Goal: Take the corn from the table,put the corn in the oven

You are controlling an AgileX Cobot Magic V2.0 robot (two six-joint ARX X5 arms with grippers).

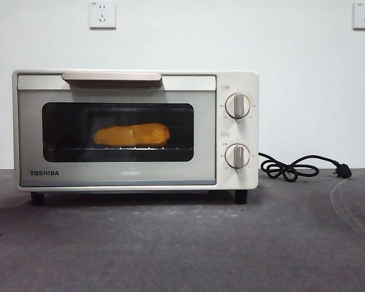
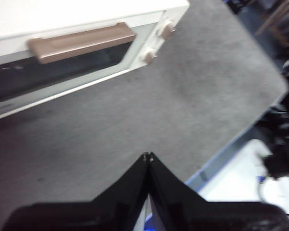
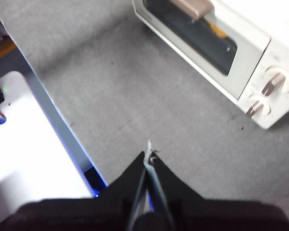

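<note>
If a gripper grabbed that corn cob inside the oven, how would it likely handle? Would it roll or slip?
The corn is long and rounded, lying on its side on the wire rack, so a push across it would probably roll it. Its tapered end suggests it would curve as it rolls. It holds its shape, so it is probably stiff; its surface looks blurred through the oven glass, so slipperiness is unclear.

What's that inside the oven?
A corn cob lies on the rack behind the shut oven's dark glass. Anything deeper inside is too dark to make out.
</note>
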